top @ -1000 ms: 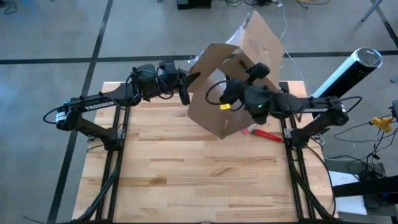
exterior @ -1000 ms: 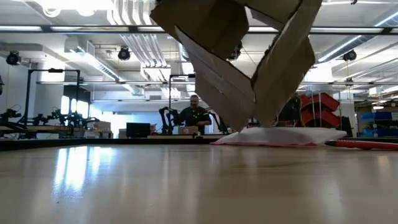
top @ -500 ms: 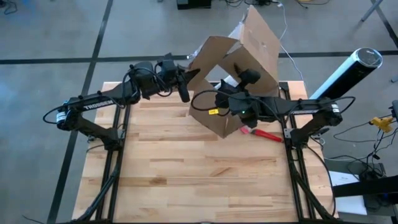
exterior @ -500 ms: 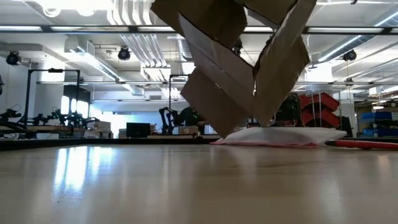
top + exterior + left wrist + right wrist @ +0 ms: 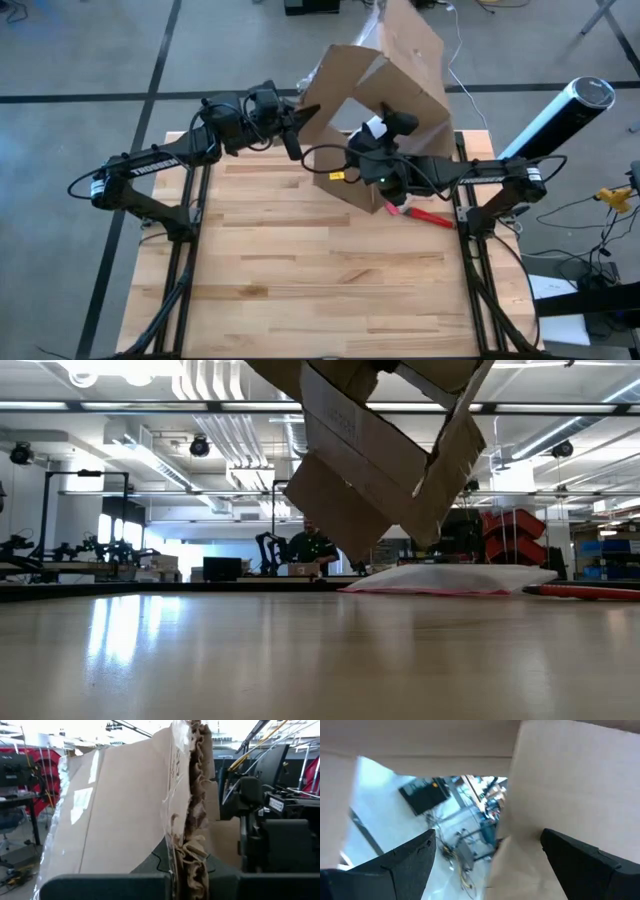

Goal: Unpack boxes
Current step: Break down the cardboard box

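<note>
my left jaws are pinched tight on a crumpled, torn flap edge of the big brown corrugated cardboard box (image 5: 385,95), with the ragged cardboard running up between my two dark left fingers (image 5: 100,887) in the left wrist view, and a strip of clear tape glinting along the flap beside it. my left gripper (image 5: 297,128) sits at the far edge of the light wooden slat table (image 5: 300,270), at the box's left corner, with my left arm stretched in from the left side. my right jaws stand wide apart, holding nothing: in the right wrist view my two dark right fingers (image 5: 395,865) show well separated, with cardboard walls all around and a gap between flaps opening onto the room beyond. my right gripper (image 5: 487,870) is pushed into the open mouth of the box, so the high view shows only its wrist and cables at the opening. the box itself hangs lifted and tilted above the far middle of the table, flaps splayed; in the low view its lowest corner is clear of the tabletop. under and just behind it lies a flat translucent pouch with a pink edge (image 5: 450,580), resting on the table. a red-handled tool (image 5: 425,216) lies on the table near the box's right lower side, by my right arm. a person (image 5: 313,546) is visible far back in the room.
</note>
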You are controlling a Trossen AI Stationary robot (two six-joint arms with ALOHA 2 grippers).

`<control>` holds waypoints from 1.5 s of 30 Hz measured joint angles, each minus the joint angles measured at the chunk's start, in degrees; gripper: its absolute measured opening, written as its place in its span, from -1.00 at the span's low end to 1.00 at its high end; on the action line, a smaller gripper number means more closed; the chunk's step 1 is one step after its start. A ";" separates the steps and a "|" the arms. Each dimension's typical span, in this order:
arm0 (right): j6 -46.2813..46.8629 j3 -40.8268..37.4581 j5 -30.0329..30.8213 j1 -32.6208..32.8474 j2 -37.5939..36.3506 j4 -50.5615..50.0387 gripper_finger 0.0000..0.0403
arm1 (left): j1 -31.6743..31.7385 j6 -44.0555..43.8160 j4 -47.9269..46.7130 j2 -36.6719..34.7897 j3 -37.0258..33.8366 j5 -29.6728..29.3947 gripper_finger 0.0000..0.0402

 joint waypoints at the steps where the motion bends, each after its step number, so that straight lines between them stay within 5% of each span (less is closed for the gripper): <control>1: -0.02 0.00 0.90 -0.21 0.00 0.07 0.71 | 0.00 -0.59 -0.08 0.00 0.00 0.32 -1.00; 14: -3.00 0.00 6.62 -1.46 -0.47 0.26 0.71 | -0.02 -2.02 -2.08 0.00 -0.11 1.16 -1.00; 30: -4.50 1.53 6.70 -0.76 -2.73 2.11 0.70 | 0.31 -1.23 -8.57 3.23 -0.11 0.48 -1.00; 45: -5.49 8.75 7.01 -1.19 -2.94 2.06 0.70 | 0.37 9.16 -12.81 4.76 -0.17 4.66 -1.00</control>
